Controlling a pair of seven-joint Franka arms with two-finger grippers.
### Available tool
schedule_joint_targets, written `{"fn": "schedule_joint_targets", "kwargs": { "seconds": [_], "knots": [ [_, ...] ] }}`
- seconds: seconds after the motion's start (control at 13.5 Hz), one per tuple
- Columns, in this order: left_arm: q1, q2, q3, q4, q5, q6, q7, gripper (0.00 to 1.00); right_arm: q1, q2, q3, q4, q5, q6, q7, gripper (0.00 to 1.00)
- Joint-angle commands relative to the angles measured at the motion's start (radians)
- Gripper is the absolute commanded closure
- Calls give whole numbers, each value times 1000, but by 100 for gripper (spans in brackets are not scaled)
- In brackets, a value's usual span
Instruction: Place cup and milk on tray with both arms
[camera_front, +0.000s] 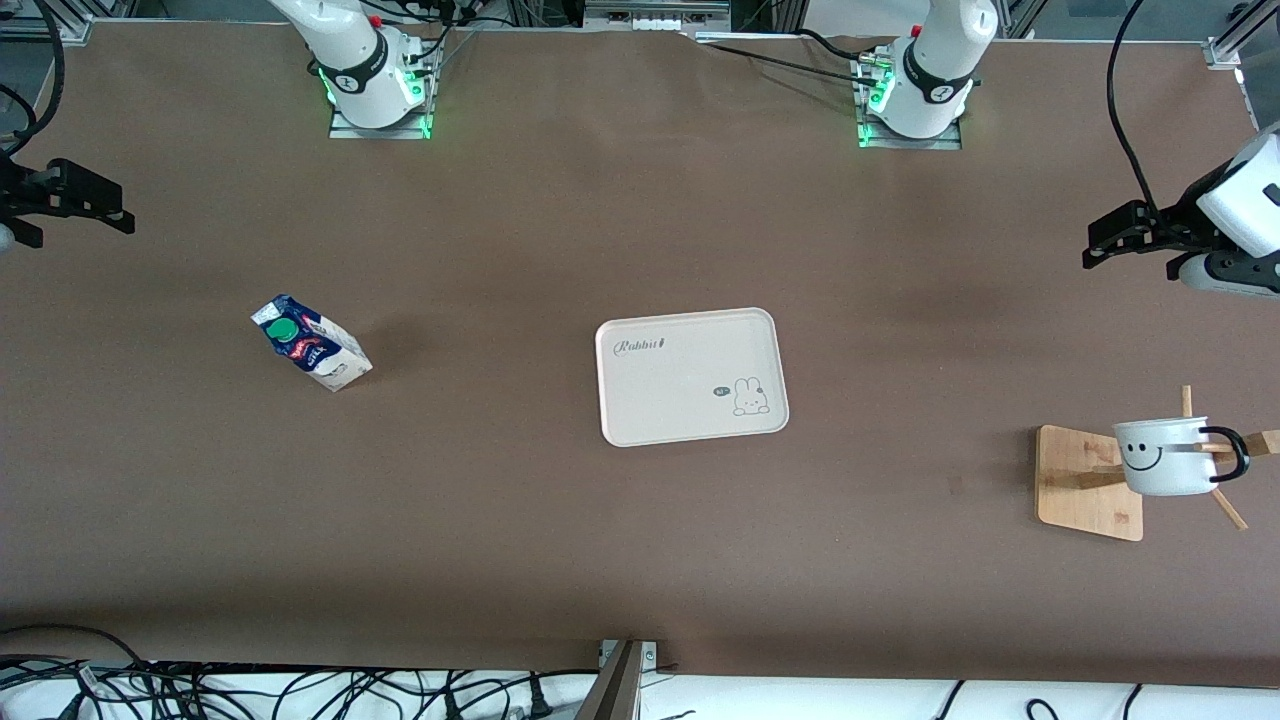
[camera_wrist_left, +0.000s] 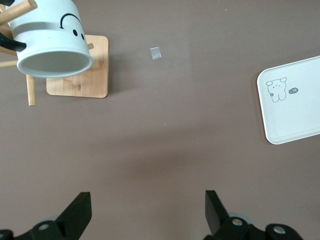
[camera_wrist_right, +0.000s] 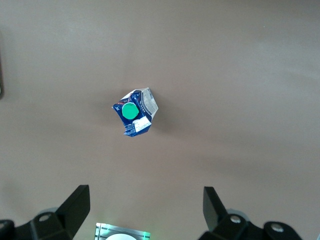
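- The cup (camera_front: 1165, 457) is hanging on a wooden stand (camera_front: 1088, 483) at the left arm's end of the counter (camera_front: 560, 540).
- The milk (camera_front: 311, 343) is standing toward the right arm's end.
- The tray (camera_front: 691, 375) is lying between them.
- Left claw (camera_wrist_left: 148, 212) and right claw (camera_wrist_right: 146, 210) are hovering spread, gripping nothing.

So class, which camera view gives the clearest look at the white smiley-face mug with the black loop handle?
The front view: the white smiley-face mug shows its whole face and handle, hanging on the bamboo peg stand. The left wrist view shows the mug's open mouth and only part of the face. The right wrist view does not show it.
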Motion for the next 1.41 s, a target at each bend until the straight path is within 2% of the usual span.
{"fn": "schedule_joint_targets", "kwargs": {
  "seconds": [0.0, 0.89, 1.11, 1.34],
  "knots": [
    [8, -6, -6, 3, -15, -8, 0, 0, -5, -7, 9, -1, -4, -11, 7, 0],
    [8, 12, -3, 23, -11, 30, -4, 0, -5, 4, 8, -1, -6, -11, 4, 0],
    [8, 38, -2, 30, -17, 33, -4, 0, -6, 50, 9, -1, -3, -12, -7, 0],
    [5, 73, -2, 76, -17, 32, -52, 0, -3, 85, 11, -3, 17, -12, -7, 0]
  ]
}}
